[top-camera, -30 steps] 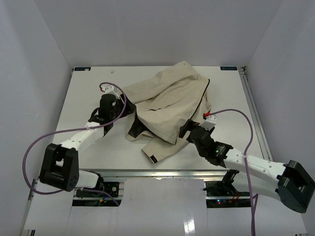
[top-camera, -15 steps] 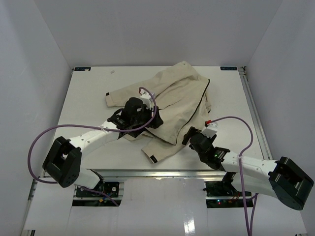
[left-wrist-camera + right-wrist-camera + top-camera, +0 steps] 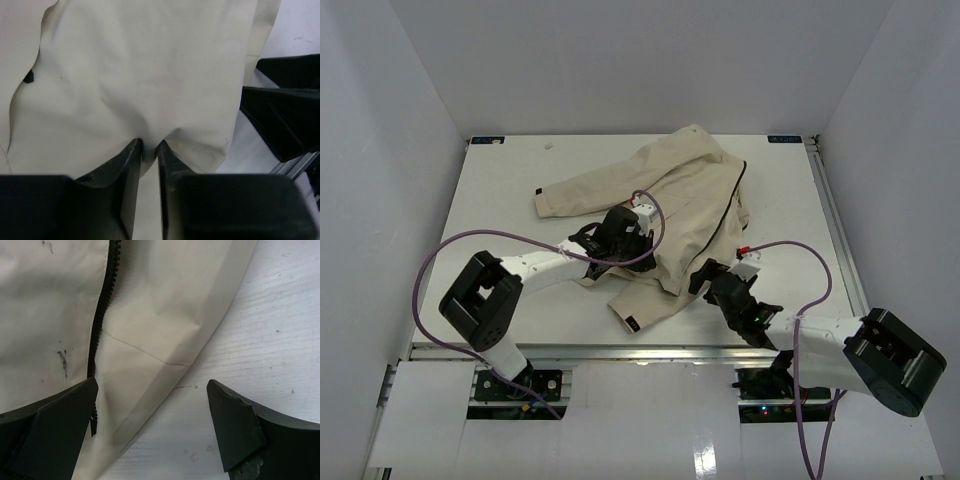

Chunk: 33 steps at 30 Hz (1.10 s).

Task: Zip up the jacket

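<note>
Since a second ago my left arm has swung in from the bare left side of the table (image 3: 500, 190) onto the jacket (image 3: 685, 195), uncovering the end of a sleeve (image 3: 582, 188) that lies stretched out to the left, and my right arm has eased a little nearer its own base. I count one jacket, cream, spread across the middle and right of the table, its top close to the far edge and a lower flap (image 3: 638, 308) close to the near edge. One line of black zipper (image 3: 102, 305) teeth runs down the cloth (image 3: 160, 305) in my right wrist view, ending just beside my left-hand finger. My left gripper (image 3: 638, 238) is down on the jacket's front; in its wrist view the left gripper (image 3: 149, 145) has its fingers almost together, pinching a raised fold of the cream fabric (image 3: 150, 75). My right gripper (image 3: 703, 275) sits at the jacket's lower right edge, and the right gripper (image 3: 152, 384) is spread wide, one finger over cloth and the other over white tabletop (image 3: 265, 330). Two purple cables (image 3: 500, 236) loop over my two arms. Open table lies to the left of the sleeve and in a narrower strip between the jacket and the right rail (image 3: 835, 230); white walls (image 3: 410, 100) close three sides.
</note>
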Tool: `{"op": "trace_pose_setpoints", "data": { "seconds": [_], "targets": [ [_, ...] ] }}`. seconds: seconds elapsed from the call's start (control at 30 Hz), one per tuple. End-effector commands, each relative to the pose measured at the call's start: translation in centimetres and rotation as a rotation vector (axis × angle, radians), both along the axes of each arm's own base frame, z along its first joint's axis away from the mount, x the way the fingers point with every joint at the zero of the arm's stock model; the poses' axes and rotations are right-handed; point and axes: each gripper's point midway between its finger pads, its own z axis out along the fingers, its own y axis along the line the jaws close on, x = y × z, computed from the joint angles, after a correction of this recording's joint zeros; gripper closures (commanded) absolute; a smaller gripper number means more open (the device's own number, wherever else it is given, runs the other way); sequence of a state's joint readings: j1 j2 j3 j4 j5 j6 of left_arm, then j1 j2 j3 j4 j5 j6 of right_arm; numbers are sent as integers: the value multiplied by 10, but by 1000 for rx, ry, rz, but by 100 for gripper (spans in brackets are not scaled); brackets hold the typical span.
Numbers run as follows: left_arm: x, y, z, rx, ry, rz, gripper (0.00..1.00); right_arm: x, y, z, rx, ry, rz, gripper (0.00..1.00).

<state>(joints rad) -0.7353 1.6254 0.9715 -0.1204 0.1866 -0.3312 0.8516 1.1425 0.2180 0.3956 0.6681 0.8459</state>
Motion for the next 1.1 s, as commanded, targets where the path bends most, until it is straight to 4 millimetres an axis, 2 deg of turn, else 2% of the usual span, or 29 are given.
{"op": "trace_pose_setpoints", "data": {
  "seconds": [0.0,0.1,0.13,0.17,0.2,0.3,0.4,0.6,0.67,0.73,0.8,0.83,0.87,0.9,0.97,1.0,1.03,1.07],
  "targets": [
    [23,3,11,37,-67,77,100,11,8,6,61,-44,-10,34],
    [39,23,27,71,-124,229,100,17,-3,3,50,-41,-58,60],
    [46,33,36,82,-146,294,100,20,-8,3,52,-39,-74,78],
    [53,44,44,96,-168,366,100,23,-16,3,54,-32,-95,89],
    [61,57,53,108,-190,441,100,27,-26,3,56,-22,-123,92],
    [78,94,80,79,-212,593,100,40,-59,8,52,-20,-207,92],
    [89,124,91,60,-208,684,100,42,-83,10,9,8,-248,92],
    [83,160,73,128,-168,806,100,53,-136,41,-53,-17,-373,92],
    [76,179,64,158,-167,882,100,55,-153,44,-81,0,-405,92],
    [71,193,64,149,-173,941,100,59,-161,48,-94,9,-408,92],
    [68,220,56,179,-183,1032,100,61,-175,49,-103,33,-438,92],
    [70,237,51,187,-174,1079,100,63,-177,48,-102,43,-431,91],
    [70,239,39,180,-141,1073,100,66,-176,51,-85,41,-418,86],
    [70,240,27,159,-89,1055,92,68,-170,52,-78,47,-362,74],
    [72,235,13,137,-35,998,64,74,-154,60,-68,45,-261,48],
    [71,227,11,121,-19,952,42,75,-145,63,-55,41,-213,44],
    [70,221,11,107,-14,922,36,74,-138,68,-56,28,-179,31],
    [68,216,15,89,-18,896,32,73,-129,76,-58,8,-145,22]
  ]
}}
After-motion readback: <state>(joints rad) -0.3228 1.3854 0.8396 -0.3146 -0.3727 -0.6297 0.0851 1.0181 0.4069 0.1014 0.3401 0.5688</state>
